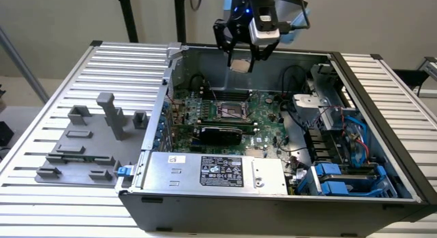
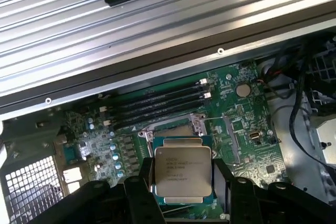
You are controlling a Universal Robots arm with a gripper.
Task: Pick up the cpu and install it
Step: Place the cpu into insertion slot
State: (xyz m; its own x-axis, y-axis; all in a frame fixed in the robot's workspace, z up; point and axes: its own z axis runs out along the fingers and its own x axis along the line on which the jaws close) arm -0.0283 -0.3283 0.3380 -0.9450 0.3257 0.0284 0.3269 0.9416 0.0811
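Note:
The cpu (image 1: 240,66), a flat square chip with a silver-grey top, hangs in the air above the far side of the open computer case. My gripper (image 1: 243,59) is shut on it, one black finger on each side. In the wrist view the cpu (image 2: 182,174) sits between the two dark fingers (image 2: 137,195), printed face toward the camera. Below it lies the green motherboard (image 1: 263,123) with its dark square socket (image 1: 230,111). The socket frame (image 2: 170,128) shows partly past the chip's edge, beside the memory slots (image 2: 160,102).
The case (image 1: 382,120) lies on a ribbed metal table (image 1: 82,74). A power supply (image 1: 218,171) fills the case's near side; blue drive bays (image 1: 341,179) and cables (image 1: 334,120) are on the exterior view's right. Grey fixture blocks (image 1: 89,141) stand on the exterior view's left.

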